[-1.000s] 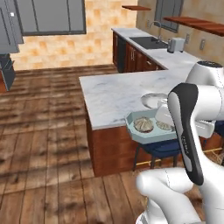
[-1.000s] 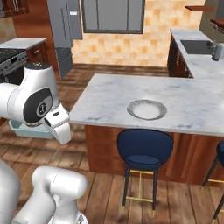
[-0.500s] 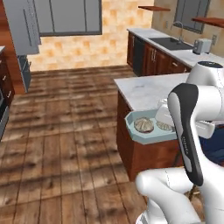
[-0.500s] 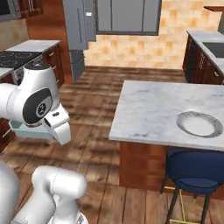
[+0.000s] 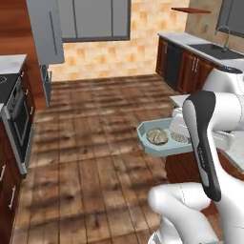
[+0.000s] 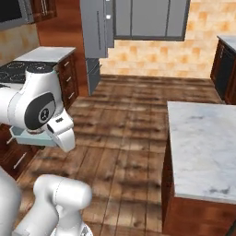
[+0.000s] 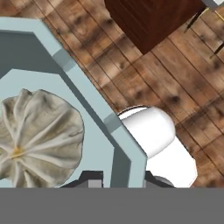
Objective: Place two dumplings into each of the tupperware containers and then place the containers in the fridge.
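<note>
Plank floor below; end effector [image 7: 120, 177] pinches pale blue-green tub [image 5: 159, 148] rim, pleated dumplings [image 5: 157, 137] inside.

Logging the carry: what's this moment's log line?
tool: shut on tub rim | tub: two dumplings inside, over floor | fridge: ahead

matt blue-green plastic tub [image 5: 161, 148], wood floor [image 5: 95, 143]

The fingers [image 7: 94, 181] are straddling the wall of the pale blue-green container [image 5: 151, 147], and a dumpling [image 7: 37, 140] is crowding the inner side. Beyond and below them the wooden floor [image 5: 100, 138] is lying open toward the fridge [image 6: 96, 34]. The marble island [image 6: 203, 147] is standing off to their outer side.
</note>
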